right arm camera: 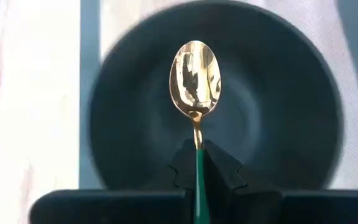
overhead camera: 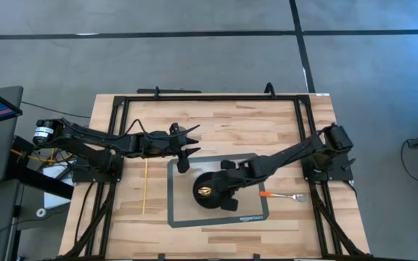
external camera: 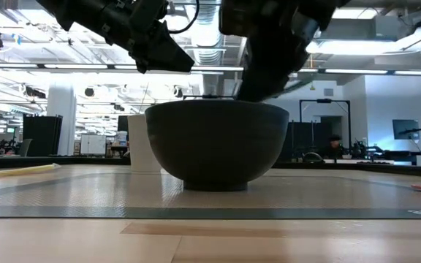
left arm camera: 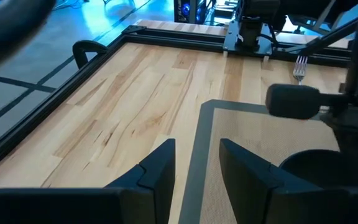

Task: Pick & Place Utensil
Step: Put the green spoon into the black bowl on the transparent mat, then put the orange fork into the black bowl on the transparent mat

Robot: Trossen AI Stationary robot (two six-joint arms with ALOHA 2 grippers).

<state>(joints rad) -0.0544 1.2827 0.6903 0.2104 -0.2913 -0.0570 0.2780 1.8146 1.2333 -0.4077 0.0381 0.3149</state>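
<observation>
A black bowl (overhead camera: 212, 192) (external camera: 216, 142) (right arm camera: 216, 93) stands on a grey mat (overhead camera: 180, 210). My right gripper (overhead camera: 222, 190) (right arm camera: 197, 165) hovers over the bowl, shut on a spoon (right arm camera: 195, 81) with a gold head and a green handle; the gold head (overhead camera: 205, 191) shows above the bowl's inside. My left gripper (overhead camera: 186, 156) (left arm camera: 194, 168) is open above the mat's far left corner and holds nothing. A fork (overhead camera: 285, 196) (left arm camera: 300, 65) with an orange handle lies flat on the table just right of the mat. My right gripper pinches the spoon's green handle (right arm camera: 199, 168) between its two fingers, just below the gold neck. The spoon runs along the fingers and sticks out past their tips. It is lifted clear, its head over the bowl's inside, touching nothing.
A thin yellow stick (overhead camera: 145, 187) (external camera: 20, 169) lies on the wood left of the mat. A black frame (overhead camera: 209, 96) rims the table. Bare wood (left arm camera: 123, 106) stretches between the mat and the far and left edges.
</observation>
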